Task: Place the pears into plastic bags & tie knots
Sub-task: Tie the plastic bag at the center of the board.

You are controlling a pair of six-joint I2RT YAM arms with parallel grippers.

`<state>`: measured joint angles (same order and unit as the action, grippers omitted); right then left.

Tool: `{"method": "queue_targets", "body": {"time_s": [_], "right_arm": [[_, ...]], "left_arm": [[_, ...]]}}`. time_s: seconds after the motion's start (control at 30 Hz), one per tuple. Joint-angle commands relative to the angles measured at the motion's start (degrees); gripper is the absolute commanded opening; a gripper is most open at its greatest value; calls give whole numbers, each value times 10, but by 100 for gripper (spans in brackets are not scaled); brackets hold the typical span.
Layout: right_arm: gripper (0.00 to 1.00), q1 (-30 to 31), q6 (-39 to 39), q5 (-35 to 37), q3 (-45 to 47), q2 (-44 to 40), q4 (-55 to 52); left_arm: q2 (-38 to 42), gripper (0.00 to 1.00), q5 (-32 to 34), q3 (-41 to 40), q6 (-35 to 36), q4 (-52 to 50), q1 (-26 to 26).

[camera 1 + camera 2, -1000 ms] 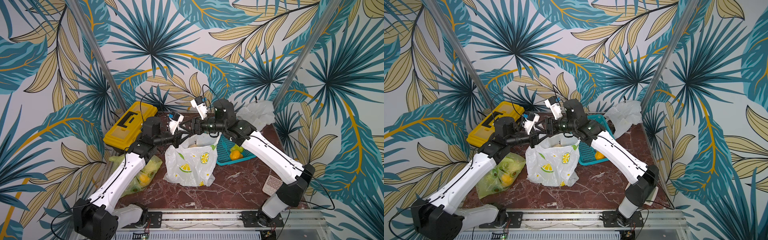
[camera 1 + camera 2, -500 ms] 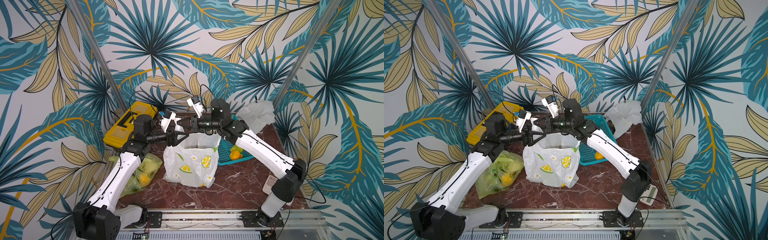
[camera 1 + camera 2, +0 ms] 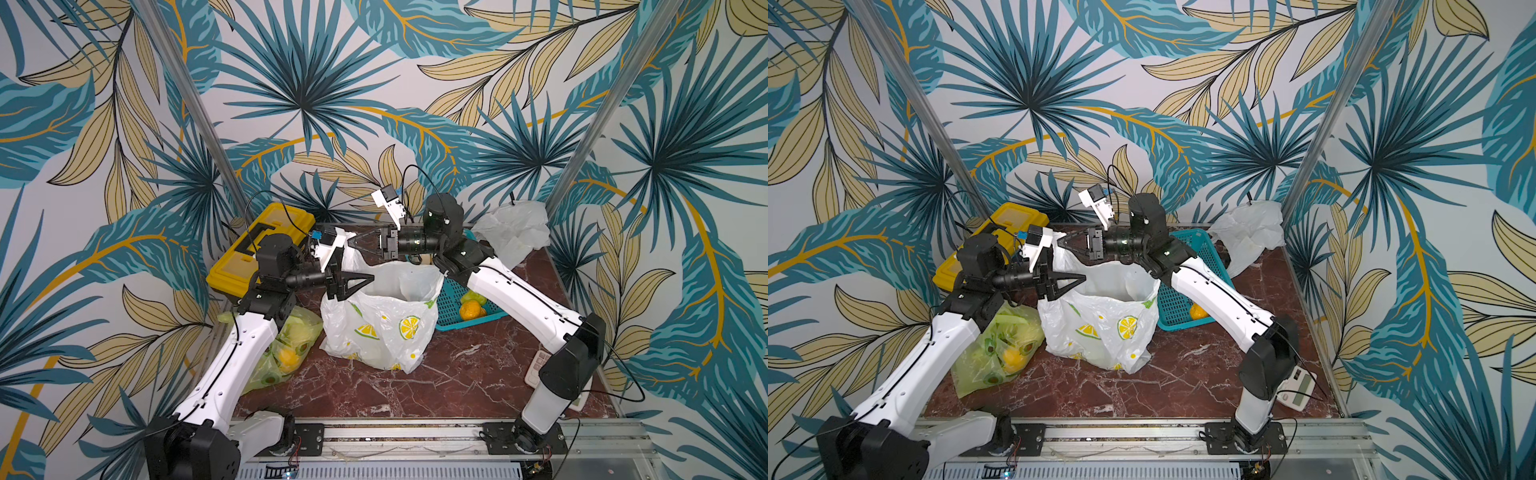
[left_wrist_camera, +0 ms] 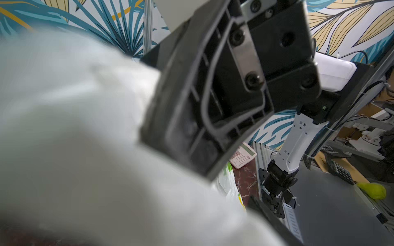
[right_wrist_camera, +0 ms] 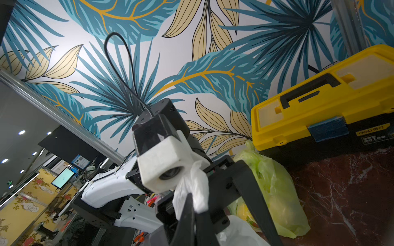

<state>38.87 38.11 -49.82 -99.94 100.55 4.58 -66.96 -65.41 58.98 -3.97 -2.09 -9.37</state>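
The white lemon-print plastic bag (image 3: 386, 328) (image 3: 1100, 328) stands open at mid-table. My right gripper (image 3: 352, 243) (image 3: 1061, 242) (image 5: 190, 197) is shut on the bag's far-left handle (image 5: 191, 185), holding it up. My left gripper (image 3: 361, 283) (image 3: 1073, 281) is open at the bag's left rim; I see nothing clamped in it. The bag's film blurs most of the left wrist view. Pears show inside a lime-green bag (image 3: 291, 345) (image 3: 1000, 349) at the left. An orange pear (image 3: 470, 311) and a green pear (image 3: 471, 296) lie in the teal basket (image 3: 451, 299).
A yellow toolbox (image 3: 257, 245) (image 5: 319, 110) stands at the back left. A plain white bag (image 3: 513, 228) is crumpled at the back right. A calculator (image 3: 1298, 388) lies at the right front. A loose green pear (image 4: 373, 190) lies off the table.
The left gripper let go and opened, then drew back left and higher. The right gripper shut on the handle and shifted left. The bag's mouth now stands wider.
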Motion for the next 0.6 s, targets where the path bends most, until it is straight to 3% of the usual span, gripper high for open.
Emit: {"method": "queue_targets", "body": {"time_s": [0.0,0.2,0.3,0.47,0.53,0.57], "right_arm": [[0,-5,55,-43,-1,14,79],[0,-18,101,-53,7,25,133],[0,-20,113,-52,11,27,148],[0,-33,129,-36,23,23,161],[8,-41,112,-20,24,13,132],[20,-48,90,-2,26,-1,98]], "left_arm": [[-18,68,-41,5,3,22,1],[-23,57,-56,-5,-6,23,1],[-23,45,-44,-6,-10,23,1],[-29,11,17,-7,-33,24,8],[-39,0,51,-5,-61,24,18],[-43,0,67,-3,-81,24,24]]}}
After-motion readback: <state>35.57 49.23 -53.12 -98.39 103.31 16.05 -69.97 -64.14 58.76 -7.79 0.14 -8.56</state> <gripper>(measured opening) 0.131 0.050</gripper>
